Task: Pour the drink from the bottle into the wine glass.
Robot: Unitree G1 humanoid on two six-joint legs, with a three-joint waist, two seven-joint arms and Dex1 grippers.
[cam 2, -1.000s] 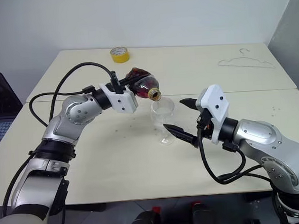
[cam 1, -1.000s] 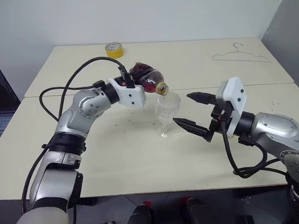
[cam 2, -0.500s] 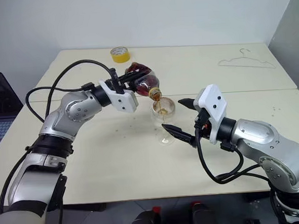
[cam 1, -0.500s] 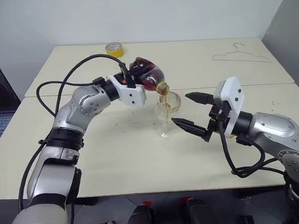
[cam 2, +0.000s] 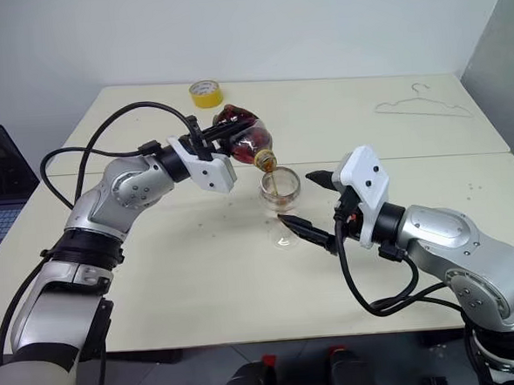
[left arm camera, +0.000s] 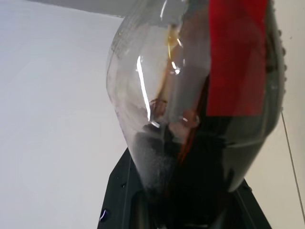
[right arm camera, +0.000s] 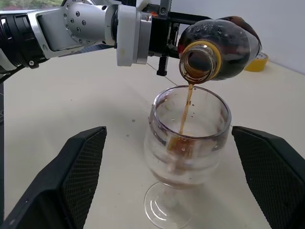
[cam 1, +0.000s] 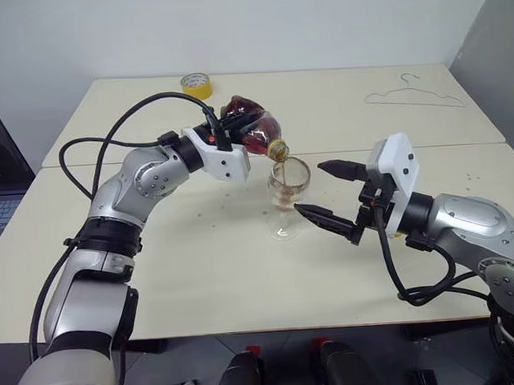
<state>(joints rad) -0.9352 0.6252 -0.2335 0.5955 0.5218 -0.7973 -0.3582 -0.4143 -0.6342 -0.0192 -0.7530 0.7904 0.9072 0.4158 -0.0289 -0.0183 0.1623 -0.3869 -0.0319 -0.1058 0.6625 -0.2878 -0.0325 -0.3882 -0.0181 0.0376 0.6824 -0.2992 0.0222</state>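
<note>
No readable text, brand, number or sign anywhere. Red label on the bottle (left arm camera: 237, 57) seen only as a plain red band, with no lettering to make out. Nothing printed on the wine glass (right arm camera: 188, 143); the print inside the yellow tape roll (cam 2: 205, 93) is too small to read.

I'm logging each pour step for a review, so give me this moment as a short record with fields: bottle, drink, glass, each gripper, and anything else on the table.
bottle: the bottle is tilted, cap off, mouth over the glass rim
drink: the drink runs in a thin dark stream into the bowl
glass: the wine glass stands upright on the table, a little liquid in it
left gripper: the left gripper is shut on the bottle
right gripper: the right gripper is open, fingers either side of the glass, not touching
other: yellow tape roll; wire hanger
</note>
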